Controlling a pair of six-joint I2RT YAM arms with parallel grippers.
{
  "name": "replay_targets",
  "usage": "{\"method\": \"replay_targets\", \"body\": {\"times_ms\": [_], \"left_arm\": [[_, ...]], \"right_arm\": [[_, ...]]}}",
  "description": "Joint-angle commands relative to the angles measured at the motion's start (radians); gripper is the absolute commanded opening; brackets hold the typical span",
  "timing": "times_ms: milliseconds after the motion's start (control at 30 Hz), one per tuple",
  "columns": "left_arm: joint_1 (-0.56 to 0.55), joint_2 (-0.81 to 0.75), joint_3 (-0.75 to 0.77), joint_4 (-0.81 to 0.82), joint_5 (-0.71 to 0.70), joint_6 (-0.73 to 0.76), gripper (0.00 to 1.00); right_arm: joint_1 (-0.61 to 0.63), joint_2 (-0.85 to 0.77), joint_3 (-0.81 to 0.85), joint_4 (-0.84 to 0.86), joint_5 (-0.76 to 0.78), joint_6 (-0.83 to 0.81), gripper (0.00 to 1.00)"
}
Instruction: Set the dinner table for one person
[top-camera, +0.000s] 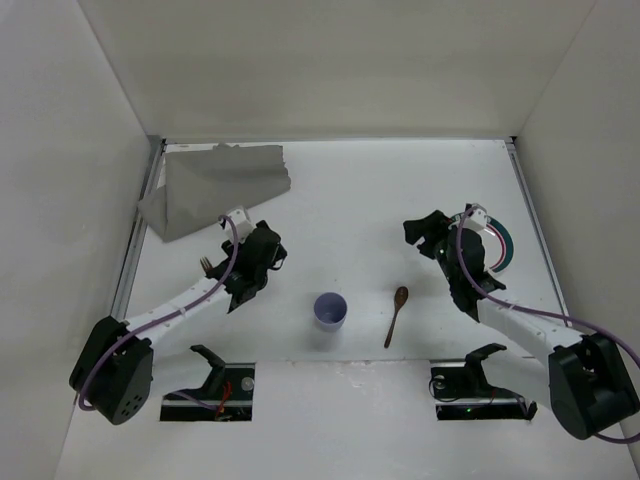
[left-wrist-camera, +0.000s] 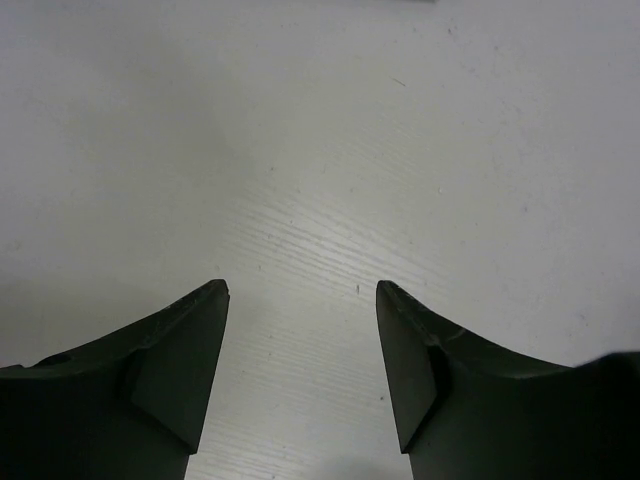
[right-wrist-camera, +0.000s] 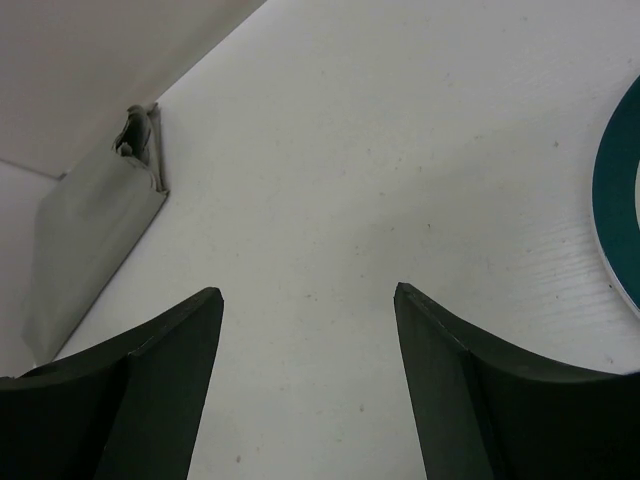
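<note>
The dinner table (top-camera: 360, 200) is the white surface. A crumpled grey cloth placemat (top-camera: 220, 185) lies at the back left, and it also shows in the right wrist view (right-wrist-camera: 90, 230). A lavender cup (top-camera: 330, 310) stands upright near the front middle, with a wooden spoon (top-camera: 397, 313) to its right. A white plate with a teal rim (top-camera: 507, 245) lies at the right, mostly hidden behind the right arm; its rim shows in the right wrist view (right-wrist-camera: 615, 190). My left gripper (top-camera: 274, 250) (left-wrist-camera: 302, 290) is open and empty over bare table. My right gripper (top-camera: 416, 232) (right-wrist-camera: 308, 292) is open and empty, left of the plate.
What looks like a fork (top-camera: 207, 264) lies beside the left arm, partly hidden by it. White wall panels (top-camera: 330, 70) close off the back and both sides. Two dark holders (top-camera: 210, 385) (top-camera: 480, 385) sit at the near edge.
</note>
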Motion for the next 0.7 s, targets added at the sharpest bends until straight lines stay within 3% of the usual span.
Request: {"method": "replay_targets", "body": {"times_ms": [0, 367, 433, 533, 600, 667], "left_arm": [[-0.006, 0.001, 0.04, 0.02, -0.002, 0.023, 0.6], [0.014, 0.078, 0.125, 0.076, -0.002, 0.09, 0.58], [0.042, 0.118, 0.142, 0.138, 0.012, 0.138, 0.49], [0.109, 0.177, 0.177, 0.214, 0.084, 0.146, 0.09], [0.163, 0.219, 0.208, 0.241, 0.117, 0.109, 0.03], [0.212, 0.262, 0.24, 0.251, 0.116, 0.06, 0.05]], "right_arm": [[-0.005, 0.007, 0.019, 0.06, -0.007, 0.002, 0.75], [0.002, 0.022, 0.032, 0.056, -0.007, -0.001, 0.73], [0.004, 0.021, 0.028, 0.062, -0.007, 0.001, 0.64], [0.006, 0.021, 0.041, 0.037, -0.025, -0.004, 0.35], [0.006, 0.021, 0.048, 0.025, -0.039, -0.007, 0.24], [0.01, 0.027, 0.059, 0.019, -0.053, -0.013, 0.21]]}}
